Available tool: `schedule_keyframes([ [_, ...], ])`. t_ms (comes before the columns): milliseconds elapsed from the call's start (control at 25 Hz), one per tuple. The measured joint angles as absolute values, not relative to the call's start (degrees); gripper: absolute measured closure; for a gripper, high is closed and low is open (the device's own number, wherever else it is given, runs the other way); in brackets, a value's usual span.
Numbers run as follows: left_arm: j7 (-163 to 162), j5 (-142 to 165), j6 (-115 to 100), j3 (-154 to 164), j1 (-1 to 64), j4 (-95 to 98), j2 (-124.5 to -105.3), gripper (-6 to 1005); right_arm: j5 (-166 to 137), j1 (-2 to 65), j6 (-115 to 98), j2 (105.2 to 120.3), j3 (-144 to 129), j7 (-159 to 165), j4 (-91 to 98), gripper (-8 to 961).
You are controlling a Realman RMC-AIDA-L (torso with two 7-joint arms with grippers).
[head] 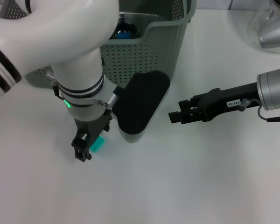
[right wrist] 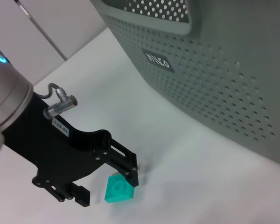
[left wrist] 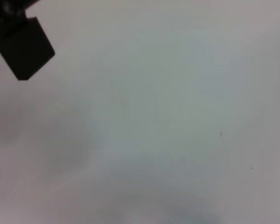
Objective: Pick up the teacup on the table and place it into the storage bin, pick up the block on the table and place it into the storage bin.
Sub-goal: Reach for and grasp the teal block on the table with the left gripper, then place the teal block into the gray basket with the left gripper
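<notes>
- The block (right wrist: 119,189), a small teal piece, lies on the white worktop (head: 200,177) just in front of the storage bin (head: 144,56).
- The left gripper (head: 89,144) points down over it, fingers apart, one on each side, positioned for a grasp.
- A blue object, possibly the teacup (head: 123,33), sits inside the bin.
- The right gripper (head: 173,116) hovers well apart; its fingers are partly open.

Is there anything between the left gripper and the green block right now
Nothing visible. The left gripper is down at the table with its jaws open around the block, right in front of the bin. The right gripper hangs apart, off to the side.
</notes>
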State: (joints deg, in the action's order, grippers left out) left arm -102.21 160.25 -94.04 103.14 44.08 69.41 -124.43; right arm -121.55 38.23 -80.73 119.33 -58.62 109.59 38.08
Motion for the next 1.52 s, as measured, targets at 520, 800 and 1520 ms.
schedule_keyframes([
  [520,-101.68,160.43,-90.40,102.96,44.29,65.83,-124.45,234,-121.55,38.14,-80.68,119.36,-58.62,109.51,37.97,279],
  [800,-101.61,160.57,-89.06,102.88,44.39,64.63,-124.42,394,-121.55,38.11,-80.60,119.36,-58.62,109.37,37.97,279],
  [1520,-104.01,158.52,-97.61,96.90,43.29,73.69,-124.56,600,-121.58,37.88,-80.54,118.67,-58.62,109.66,38.10,279],
])
